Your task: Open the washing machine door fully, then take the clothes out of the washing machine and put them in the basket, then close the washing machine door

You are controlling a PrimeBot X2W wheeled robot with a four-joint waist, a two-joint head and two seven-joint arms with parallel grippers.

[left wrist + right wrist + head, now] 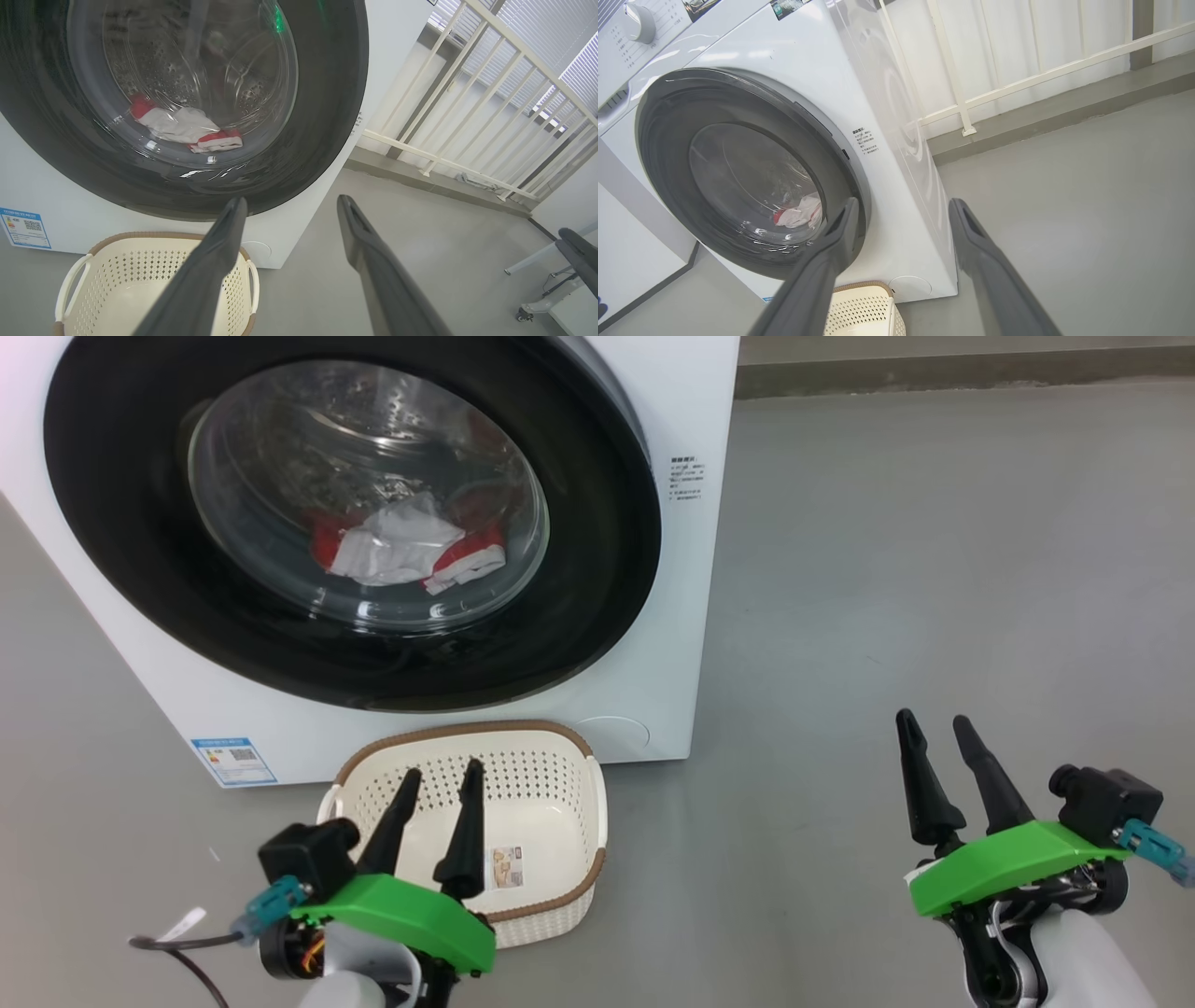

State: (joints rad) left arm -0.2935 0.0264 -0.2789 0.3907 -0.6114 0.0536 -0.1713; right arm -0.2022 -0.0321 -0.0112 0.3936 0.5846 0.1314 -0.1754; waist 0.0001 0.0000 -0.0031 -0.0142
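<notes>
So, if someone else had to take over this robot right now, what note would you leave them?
Left gripper: fingers open, holding nothing, poised over the basket.
Right gripper: fingers open, holding nothing, over the floor to the right of the washing machine.
Washing machine door: looks shut. The clothes lie inside, behind its window. The basket sits on the floor in front of the machine, with no clothes in it.
Done: nothing yet.
Left: open the door fully, move the clothes into the basket, close the door.
</notes>
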